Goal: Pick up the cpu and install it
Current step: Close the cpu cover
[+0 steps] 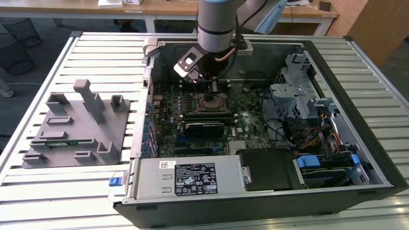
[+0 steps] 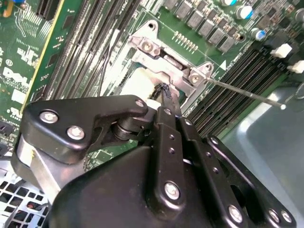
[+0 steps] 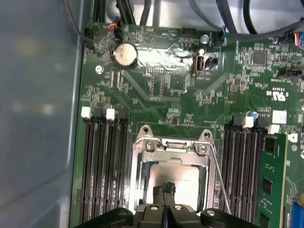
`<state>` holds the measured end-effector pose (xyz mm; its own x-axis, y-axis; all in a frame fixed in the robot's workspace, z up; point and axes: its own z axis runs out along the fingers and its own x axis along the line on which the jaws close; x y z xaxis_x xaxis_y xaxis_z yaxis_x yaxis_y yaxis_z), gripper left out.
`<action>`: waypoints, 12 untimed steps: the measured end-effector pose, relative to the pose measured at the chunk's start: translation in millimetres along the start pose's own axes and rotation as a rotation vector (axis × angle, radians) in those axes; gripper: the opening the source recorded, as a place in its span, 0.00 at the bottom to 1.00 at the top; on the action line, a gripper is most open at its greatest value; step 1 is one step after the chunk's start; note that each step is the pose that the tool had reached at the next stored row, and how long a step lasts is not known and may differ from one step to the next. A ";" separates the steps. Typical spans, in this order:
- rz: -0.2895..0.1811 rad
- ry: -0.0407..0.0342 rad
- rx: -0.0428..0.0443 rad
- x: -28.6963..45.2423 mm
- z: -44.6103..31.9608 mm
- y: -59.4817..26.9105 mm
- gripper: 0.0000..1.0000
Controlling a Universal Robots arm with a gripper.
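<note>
Currently cpu point(image 3: 180, 176) lies flat inside socket frame point(image 3: 142, 159), just above centre of exterior view. Gripper point(image 3: 165, 190) fingers pinched together, nothing between, tips at or just above silvery lid. Judged light, stiff, slick-topped, underside fragile; grip opposite edges only.

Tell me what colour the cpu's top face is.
Pale silvery grey. The cpu shows best in the first wrist view, inside the socket frame.

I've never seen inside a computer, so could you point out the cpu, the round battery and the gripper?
cpu point(image 3: 184, 175), first wrist view, its silvery top.
round battery point(image 3: 126, 54), first wrist view, centre of its face.
gripper point(image 3: 164, 189), first wrist view, between its fingertips.
</note>
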<state>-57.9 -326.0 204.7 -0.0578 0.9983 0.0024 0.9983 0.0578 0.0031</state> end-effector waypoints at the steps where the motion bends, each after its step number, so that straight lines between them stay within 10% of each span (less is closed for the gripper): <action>1: 0.000 0.0000 0.0000 0.0 0.0 0.2 0.11; 12: 0.000 0.0000 -0.0001 0.0 -4.3 1.0 0.11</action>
<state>-57.0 -326.0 209.1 -0.0577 0.9983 0.0024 0.9983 0.0577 0.0032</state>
